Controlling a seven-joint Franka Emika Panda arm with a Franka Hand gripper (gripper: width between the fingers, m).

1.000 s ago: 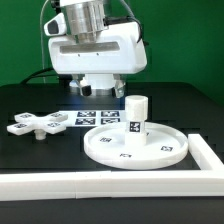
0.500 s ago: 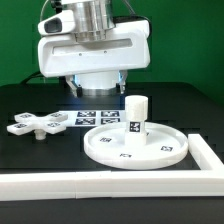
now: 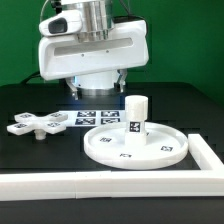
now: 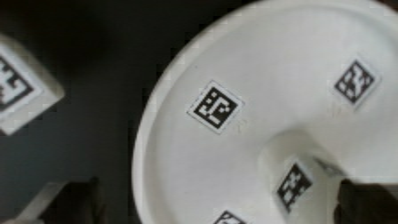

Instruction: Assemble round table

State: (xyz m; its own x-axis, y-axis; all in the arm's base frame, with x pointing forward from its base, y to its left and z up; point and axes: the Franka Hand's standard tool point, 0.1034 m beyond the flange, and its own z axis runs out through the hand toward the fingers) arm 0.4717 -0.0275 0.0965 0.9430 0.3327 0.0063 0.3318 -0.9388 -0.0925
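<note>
The large rimmed round disc (image 3: pixel 135 146) lies flat on the black table. The short cylindrical post (image 3: pixel 135 115) stands upright on its middle. The small cross-shaped piece (image 3: pixel 35 124) lies apart, toward the exterior view's left. My gripper (image 3: pixel 97 90) hangs above the table behind the disc, open and empty, touching nothing. In the wrist view the disc (image 4: pixel 249 70) fills most of the picture and the post (image 4: pixel 306 178) shows blurred. My gripper (image 4: pixel 205 212) has its dark fingertips (image 4: pixel 43 205) far apart at the picture's edges.
The marker board (image 3: pixel 88 118) lies behind the disc, under my gripper. A long white border rail (image 3: pixel 100 185) runs along the front and up the exterior view's right (image 3: pixel 208 150). A white tagged piece (image 4: pixel 18 85) shows at the wrist view's edge.
My gripper has turned nearly in place. The disc, post and cross-shaped piece have not moved.
</note>
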